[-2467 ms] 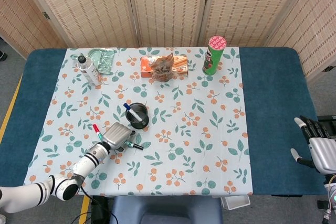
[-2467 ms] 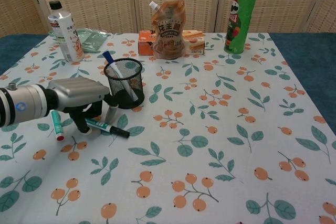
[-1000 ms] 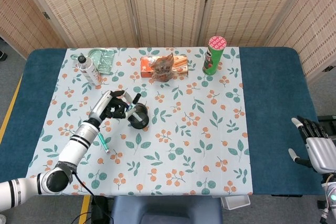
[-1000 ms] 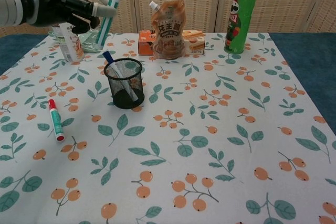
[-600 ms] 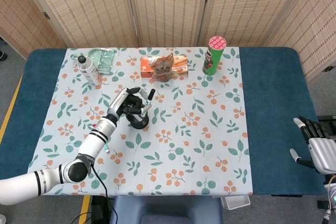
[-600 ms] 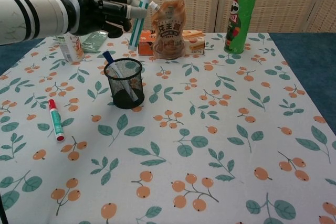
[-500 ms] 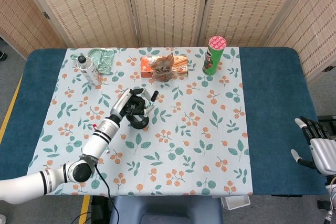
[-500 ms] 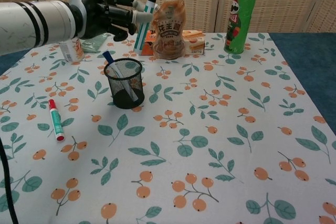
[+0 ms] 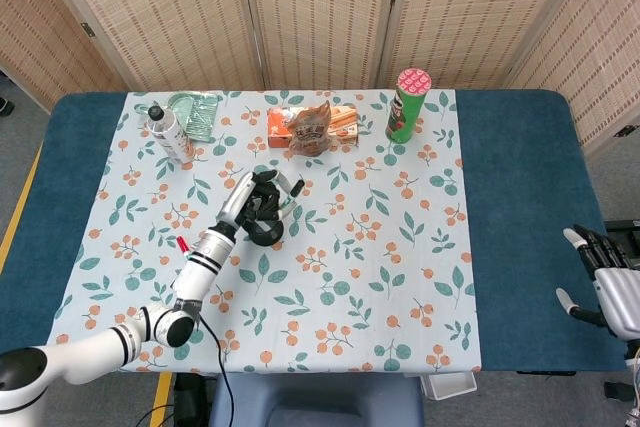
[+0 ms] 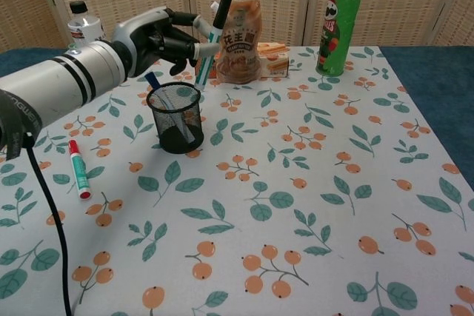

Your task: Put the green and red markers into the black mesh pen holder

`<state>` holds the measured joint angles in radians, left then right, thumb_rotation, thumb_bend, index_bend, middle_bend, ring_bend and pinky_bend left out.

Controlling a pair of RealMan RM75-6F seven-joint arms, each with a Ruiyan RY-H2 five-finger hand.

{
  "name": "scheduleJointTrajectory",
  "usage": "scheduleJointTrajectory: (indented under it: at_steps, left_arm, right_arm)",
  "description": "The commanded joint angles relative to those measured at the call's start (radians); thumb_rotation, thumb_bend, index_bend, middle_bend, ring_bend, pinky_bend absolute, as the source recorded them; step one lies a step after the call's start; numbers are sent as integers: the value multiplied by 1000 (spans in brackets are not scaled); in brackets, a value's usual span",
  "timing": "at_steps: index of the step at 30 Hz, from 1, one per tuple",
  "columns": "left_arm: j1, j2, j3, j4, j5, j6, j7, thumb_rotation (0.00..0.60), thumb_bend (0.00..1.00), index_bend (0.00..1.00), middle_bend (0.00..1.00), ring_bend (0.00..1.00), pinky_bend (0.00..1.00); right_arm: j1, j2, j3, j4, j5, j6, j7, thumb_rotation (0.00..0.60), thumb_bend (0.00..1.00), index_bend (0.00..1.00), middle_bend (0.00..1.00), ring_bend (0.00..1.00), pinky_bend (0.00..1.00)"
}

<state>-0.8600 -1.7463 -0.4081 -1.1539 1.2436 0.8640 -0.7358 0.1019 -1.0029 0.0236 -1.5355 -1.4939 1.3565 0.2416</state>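
My left hand (image 10: pixel 158 35) (image 9: pixel 256 198) grips the green marker (image 10: pixel 210 38), black cap up and nearly upright. It hangs just above and behind the far rim of the black mesh pen holder (image 10: pixel 176 118) (image 9: pixel 265 230). A blue pen (image 10: pixel 157 86) leans inside the holder. The red marker (image 10: pixel 77 168) (image 9: pixel 183 244) lies on the cloth to the holder's left. My right hand (image 9: pixel 608 287) hangs off the table's right end, fingers apart and holding nothing.
A green chip can (image 10: pixel 337 27) stands at the back right. A brown snack pouch (image 10: pixel 241 38) leans on an orange box (image 10: pixel 272 55) behind the holder. A white bottle (image 9: pixel 168 132) and a green packet (image 9: pixel 196 113) sit at the back left.
My left hand lifted the green marker off the cloth, carried it right and lowered it toward the holder. The red marker stayed put. The right hand barely moved.
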Motion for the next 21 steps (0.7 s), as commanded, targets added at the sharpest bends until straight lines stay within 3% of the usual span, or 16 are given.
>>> scheduleJointTrajectory:
  at_steps: [1, 7, 21]
  left_arm:
    - [2, -20, 30, 57, 46, 18, -74, 600, 374, 612, 966, 662, 832]
    - [6, -31, 64, 119, 99, 44, -152, 600, 368, 590, 964, 654, 827]
    - [-6, -32, 131, 216, 182, 74, -302, 600, 254, 324, 920, 618, 813]
  right_arm:
    - [0, 0, -1, 0, -1, -1, -1, 600, 346, 29, 0, 0, 0]
    - [3, -3, -3, -3, -6, -3, -9, 600, 346, 29, 0, 0, 0]
    - [-6, -5, -1, -6, -7, 17, -19, 600, 347, 29, 0, 0, 0]
